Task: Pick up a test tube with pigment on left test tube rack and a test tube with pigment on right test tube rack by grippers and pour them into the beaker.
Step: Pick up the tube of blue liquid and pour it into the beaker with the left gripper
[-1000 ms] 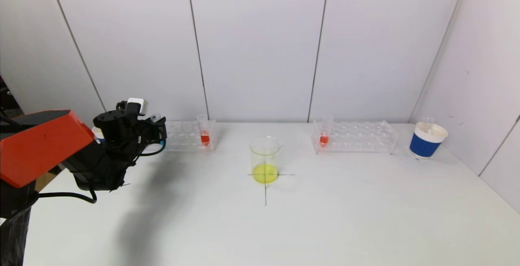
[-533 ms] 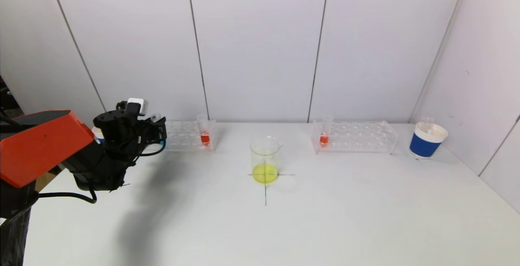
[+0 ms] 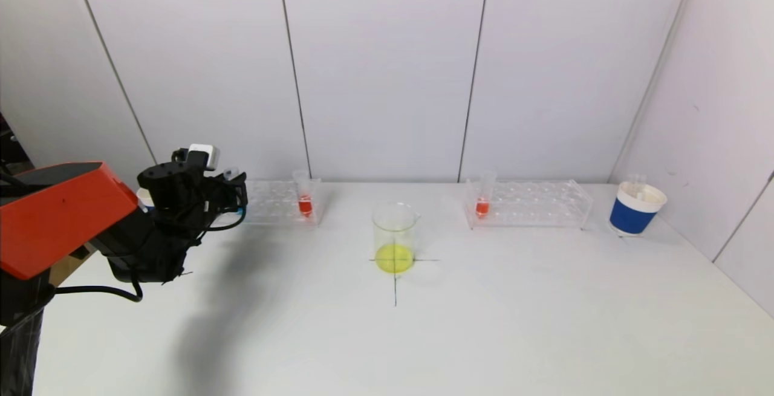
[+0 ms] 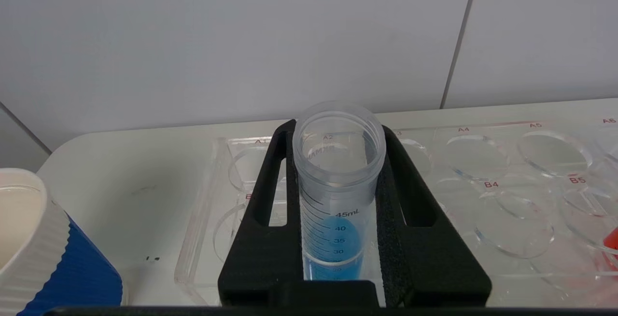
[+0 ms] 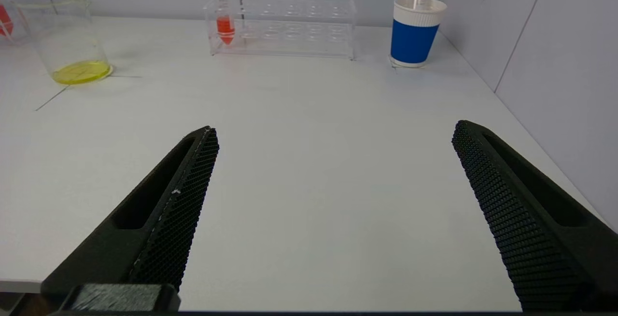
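Left wrist view shows the left gripper (image 4: pixel 338 210) clamped on a clear, uncapped test tube (image 4: pixel 338 181), one black foam-lined finger (image 4: pixel 263 229) on each side. The tube stands upright, with printed graduation marks down its wall and blue pigment filling about its lower half; its ribbed mouth is open and empty. Behind and beside it lies the left test tube rack (image 4: pixel 487 171), a clear acrylic block with round holes labelled in red. Whether the tube's tip is seated in a hole of that rack cannot be told.

From the head view, with the beaker (image 3: pixel 395 236) as landmark: the beaker sits at mid-table on a drawn cross, holding a shallow yellow layer. The left gripper (image 3: pixel 233 193) and its tube are far left of the beaker, at the outer end of the left test tube rack (image 3: pixel 272 202). A test tube with red pigment (image 3: pixel 304 201) stands at that rack's end nearest the beaker. Right of the beaker, the right test tube rack (image 3: pixel 532 204) holds another red tube (image 3: pixel 482 201) at its near end, and a blue-and-white cup (image 3: pixel 636 210) stands farther right.

The right gripper (image 5: pixel 333 200) hangs with its fingers spread wide and nothing between them, above bare table (image 5: pixel 309 128) nearer the robot than the beaker.
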Robot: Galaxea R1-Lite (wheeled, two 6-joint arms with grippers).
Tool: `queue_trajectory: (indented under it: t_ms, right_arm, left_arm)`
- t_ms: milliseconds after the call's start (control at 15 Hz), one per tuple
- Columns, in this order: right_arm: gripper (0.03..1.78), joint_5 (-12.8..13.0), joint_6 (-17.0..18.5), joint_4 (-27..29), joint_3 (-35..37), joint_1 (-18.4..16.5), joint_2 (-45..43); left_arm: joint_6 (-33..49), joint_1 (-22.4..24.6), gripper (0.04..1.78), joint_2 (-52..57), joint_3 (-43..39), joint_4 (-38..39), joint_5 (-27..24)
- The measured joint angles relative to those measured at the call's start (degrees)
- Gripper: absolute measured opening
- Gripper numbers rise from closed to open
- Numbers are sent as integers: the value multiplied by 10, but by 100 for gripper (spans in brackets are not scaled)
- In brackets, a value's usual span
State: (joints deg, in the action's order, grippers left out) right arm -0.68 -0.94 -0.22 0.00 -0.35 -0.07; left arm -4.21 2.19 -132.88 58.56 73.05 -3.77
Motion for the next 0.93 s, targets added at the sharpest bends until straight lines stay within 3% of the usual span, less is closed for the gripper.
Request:
queue_trajectory:
  t_ms: [933]
  right_arm:
    - [176, 0, 0, 0, 0, 0, 0]
  left_arm:
    - [1, -1, 44, 82, 45, -84, -4]
